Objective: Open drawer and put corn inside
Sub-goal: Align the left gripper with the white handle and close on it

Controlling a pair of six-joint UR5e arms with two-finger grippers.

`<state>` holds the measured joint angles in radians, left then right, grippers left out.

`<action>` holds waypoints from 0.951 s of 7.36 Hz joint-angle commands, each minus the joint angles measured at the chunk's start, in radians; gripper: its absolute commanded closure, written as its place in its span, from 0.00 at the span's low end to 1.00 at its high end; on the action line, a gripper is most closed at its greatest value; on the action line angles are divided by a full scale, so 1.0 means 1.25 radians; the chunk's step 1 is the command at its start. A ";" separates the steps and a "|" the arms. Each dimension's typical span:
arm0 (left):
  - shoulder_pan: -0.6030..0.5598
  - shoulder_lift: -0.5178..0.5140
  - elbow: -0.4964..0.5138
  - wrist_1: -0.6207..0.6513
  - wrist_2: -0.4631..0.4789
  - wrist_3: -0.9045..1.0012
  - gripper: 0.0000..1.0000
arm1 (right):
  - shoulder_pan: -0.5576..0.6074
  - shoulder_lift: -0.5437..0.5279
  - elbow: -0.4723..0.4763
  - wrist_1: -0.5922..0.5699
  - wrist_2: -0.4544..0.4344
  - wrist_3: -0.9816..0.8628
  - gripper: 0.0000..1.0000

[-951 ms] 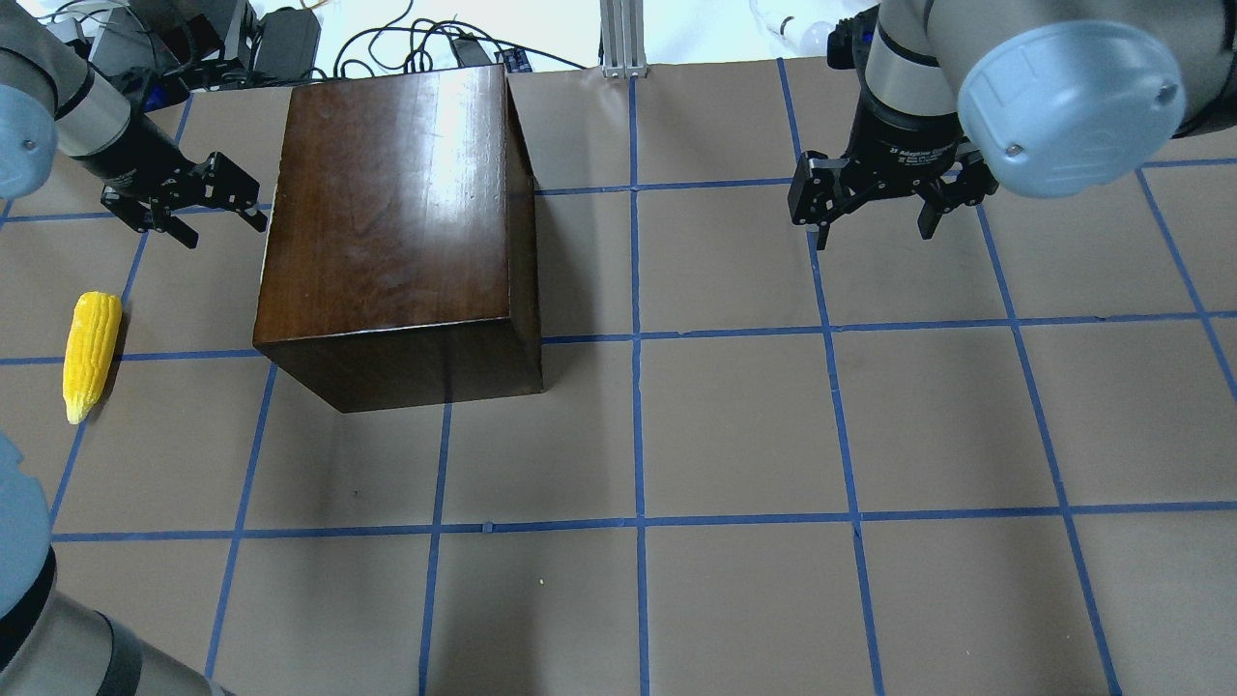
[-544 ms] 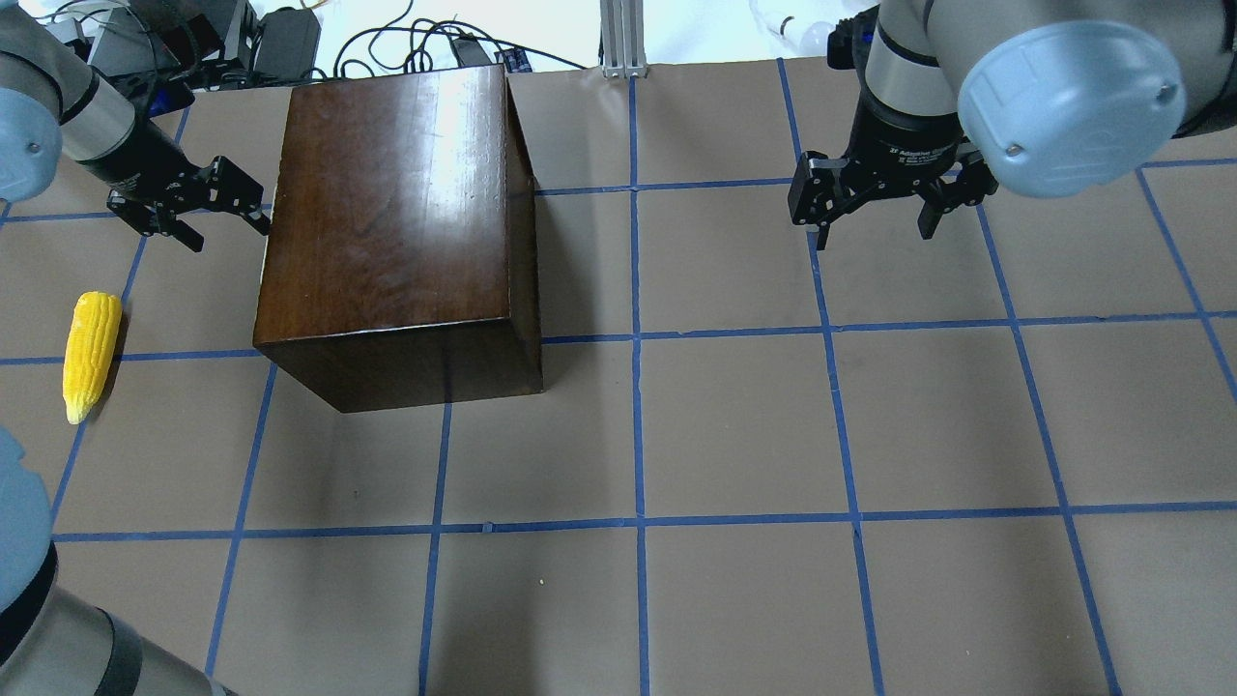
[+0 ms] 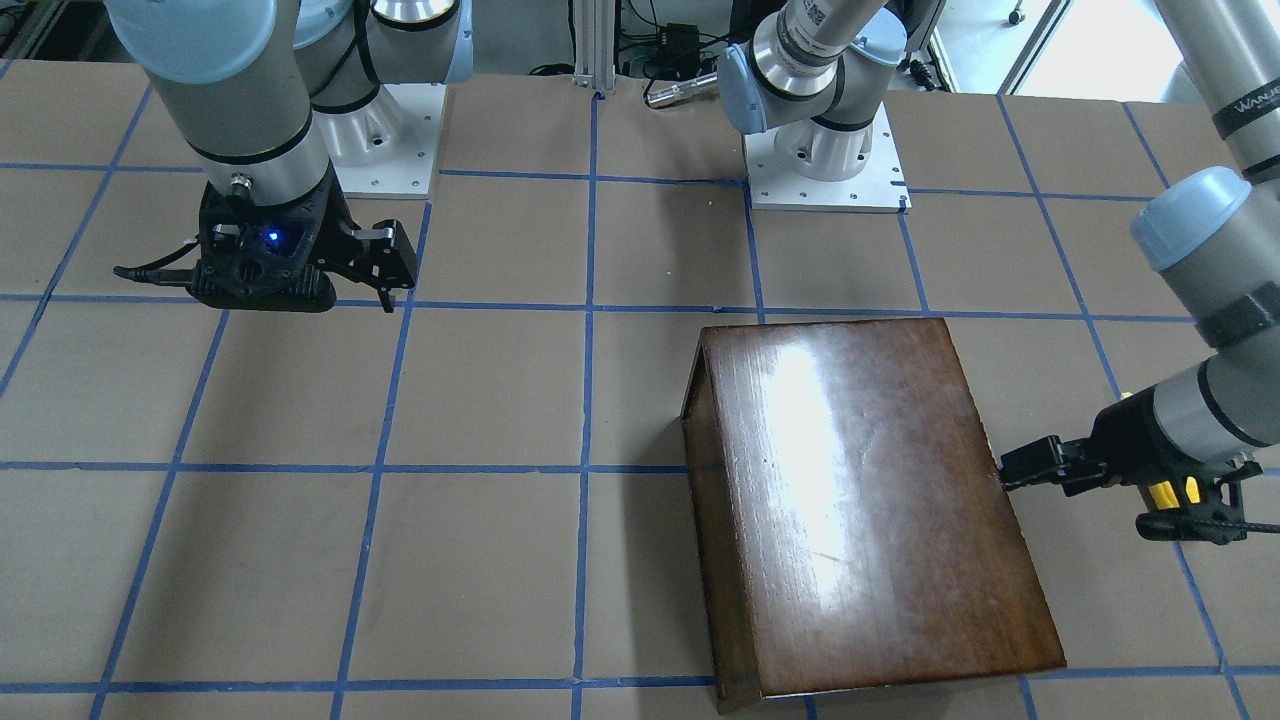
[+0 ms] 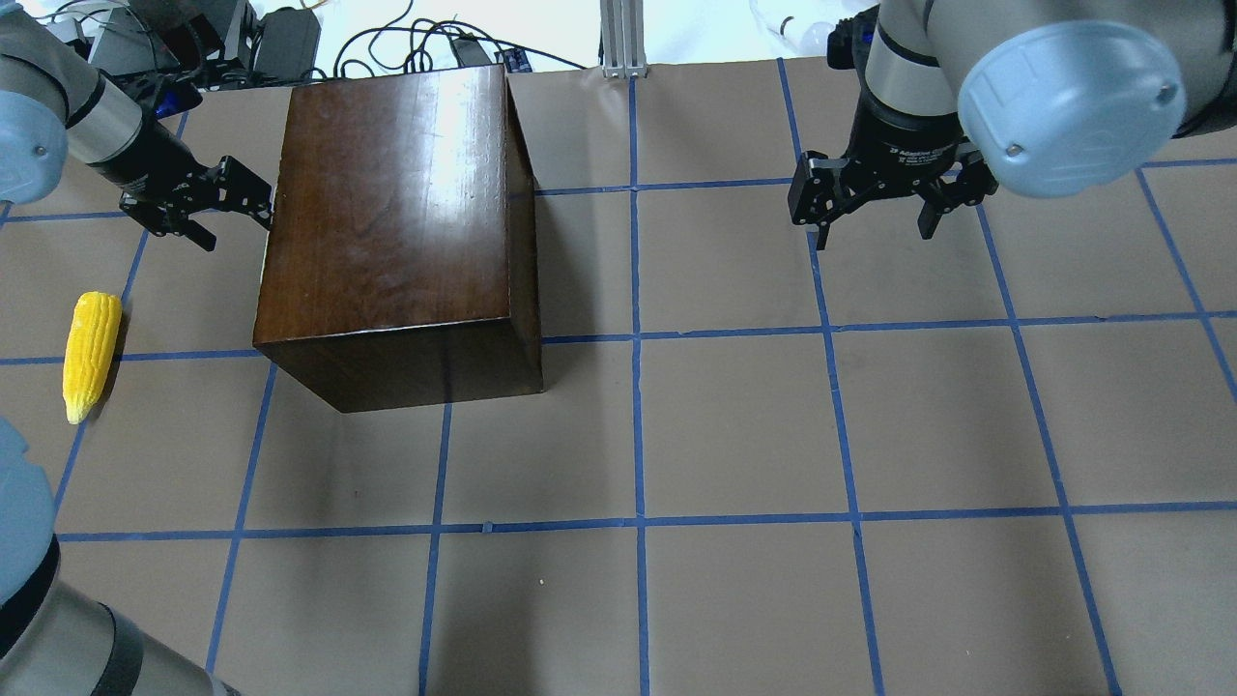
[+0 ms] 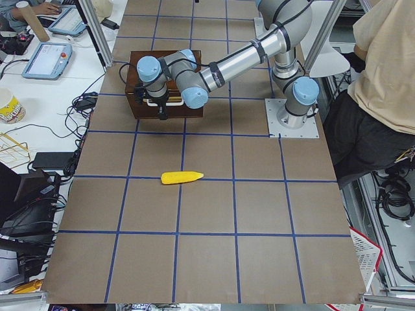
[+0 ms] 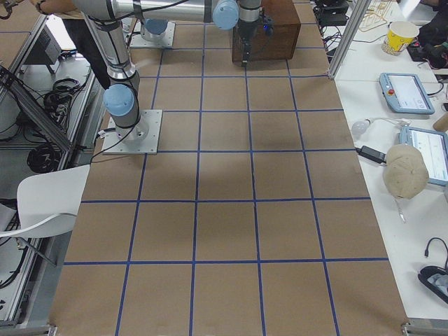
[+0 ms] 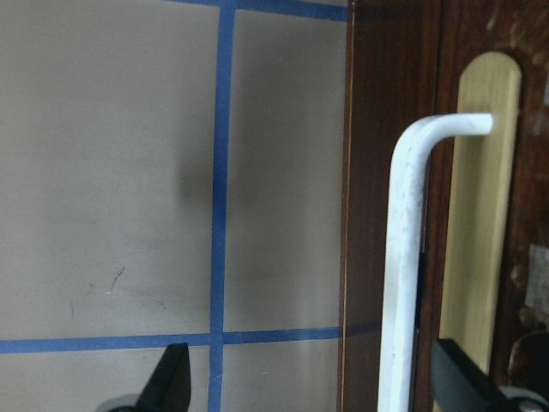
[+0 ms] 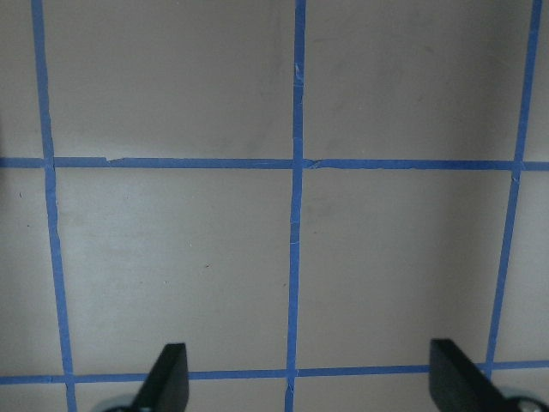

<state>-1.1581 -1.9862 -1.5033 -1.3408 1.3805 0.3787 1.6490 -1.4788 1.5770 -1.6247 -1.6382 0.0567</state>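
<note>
The left claw (image 4: pixel 238 232) is released, its two black fingers (image 7: pixel 171 382) spread wide and grasping nothing. It points nearly straight down beside the left face of the one glossy dark-brown wooden cabinet (image 4: pixel 387 213), with one fingertip right at that face's edge in the overhead view. In the left wrist view a single white bent bar handle (image 7: pixel 403 257) stands between the spread fingers, nearer one of them. Whether a finger touches it cannot be told. The handle sits on a pale wooden plate (image 7: pixel 480 215) fixed to the worn dark-brown front of the drawer (image 7: pixel 530 172). The drawer is shut flush in the cabinet, so what it holds cannot be seen.

The right claw (image 4: pixel 875 235) is also released and empty. It hangs pointing down over bare table, well apart from the cabinet on its other side.

There is one bright yellow toy corn cob (image 4: pixel 92 356), tapered to a point and ribbed with kernels. It lies flat on the brown paper-covered table (image 4: pixel 734 435) with its blue tape grid. It is outside the cabinet, off the cabinet's left side and apart from it. It is nearer the robot than the left claw, with its pointed end toward the robot.
</note>
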 commanded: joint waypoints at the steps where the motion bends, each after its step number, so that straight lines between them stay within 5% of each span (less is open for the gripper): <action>1: 0.000 -0.003 -0.001 0.006 0.000 0.019 0.00 | 0.000 0.000 0.000 -0.001 0.000 0.000 0.00; 7: 0.002 -0.008 -0.002 0.007 -0.001 0.035 0.00 | 0.000 0.000 0.000 0.000 0.000 0.000 0.00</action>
<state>-1.1556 -1.9933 -1.5051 -1.3315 1.3791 0.4215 1.6490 -1.4787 1.5769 -1.6245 -1.6383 0.0567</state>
